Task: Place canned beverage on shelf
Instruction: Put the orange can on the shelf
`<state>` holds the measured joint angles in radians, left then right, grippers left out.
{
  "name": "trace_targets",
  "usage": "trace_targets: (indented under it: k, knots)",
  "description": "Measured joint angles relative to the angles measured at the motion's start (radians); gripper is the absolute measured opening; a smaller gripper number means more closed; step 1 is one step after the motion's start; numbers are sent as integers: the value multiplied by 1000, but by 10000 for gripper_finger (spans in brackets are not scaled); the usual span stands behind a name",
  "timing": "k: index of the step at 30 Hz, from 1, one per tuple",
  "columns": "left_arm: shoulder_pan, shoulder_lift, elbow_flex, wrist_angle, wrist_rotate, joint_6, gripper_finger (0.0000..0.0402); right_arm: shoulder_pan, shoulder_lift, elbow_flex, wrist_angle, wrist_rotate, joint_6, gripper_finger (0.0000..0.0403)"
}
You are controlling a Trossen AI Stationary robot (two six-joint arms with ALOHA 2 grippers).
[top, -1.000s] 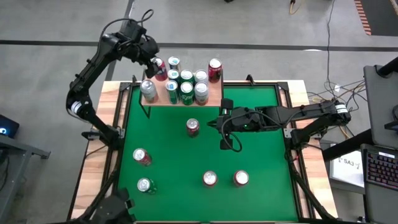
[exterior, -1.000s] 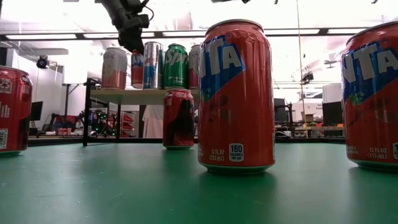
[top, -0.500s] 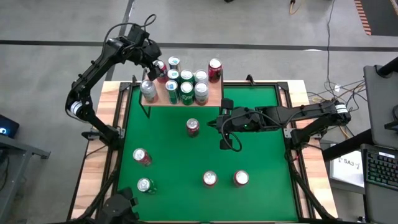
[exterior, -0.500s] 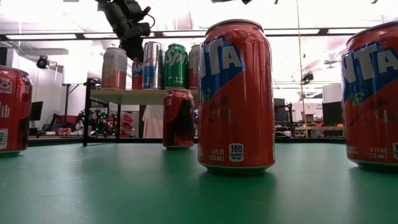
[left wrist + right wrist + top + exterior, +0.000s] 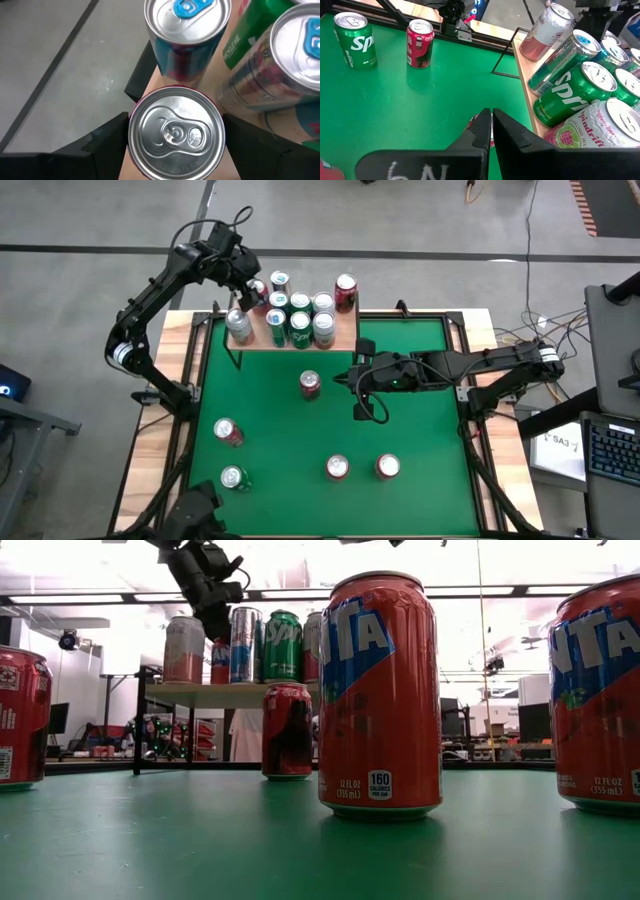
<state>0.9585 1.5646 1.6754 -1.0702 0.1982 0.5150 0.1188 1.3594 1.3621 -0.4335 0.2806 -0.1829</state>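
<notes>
- The left gripper (image 5: pixel 252 288) is over the far left corner of the shelf (image 5: pixel 345 330), its fingers (image 5: pixel 105 137) spread wide on either side of a red can (image 5: pixel 176 131)
- That red can stands upright on the shelf's wooden top at the far left, its silver lid facing the left wrist camera; whether the finger pads actually press its sides I cannot tell
- Just beyond it in the left wrist view stands a can with a blue tab (image 5: pixel 187 35), and beside that a green can (image 5: pixel 250 35) and a silver-topped can (image 5: pixel 287 55)
- The shelf sits along the far edge of the green table (image 5: pixel 420 430) and carries a tight cluster of cans: a pink-and-silver can (image 5: pixel 238 325) at its near left corner, green Sprite cans (image 5: pixel 299 328) in the middle and a dark red can (image 5: pixel 345 290) at the far right
- In the low view the left gripper (image 5: pixel 214 615) hangs just above the row of cans on the shelf (image 5: pixel 215 690)
- The right gripper (image 5: pixel 343 377) is held high over the middle of the table with its fingers (image 5: pixel 482 127) closed together and nothing between them
- A red cola can (image 5: pixel 310 384) stands on the table just beside the right gripper
- Four more cans stand loose on the near half of the table: a red can on the left (image 5: pixel 228 432), a green can near the left corner (image 5: pixel 235 478) and two orange-red cans (image 5: pixel 338 468) side by side
</notes>
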Motion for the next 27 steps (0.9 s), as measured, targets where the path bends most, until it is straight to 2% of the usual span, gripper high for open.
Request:
trace_targets:
  k: [10, 19, 27]
  knots:
    - [0, 1, -9, 40, -6, -6, 284, 0, 0, 0, 4, 7, -1, 9]
    - [0, 1, -9, 45, -5, -11, 324, 0, 0, 0, 4, 7, -3, 9]
    - [0, -12, 0, 32, -5, -11, 328, 0, 0, 0, 4, 7, -3, 9]
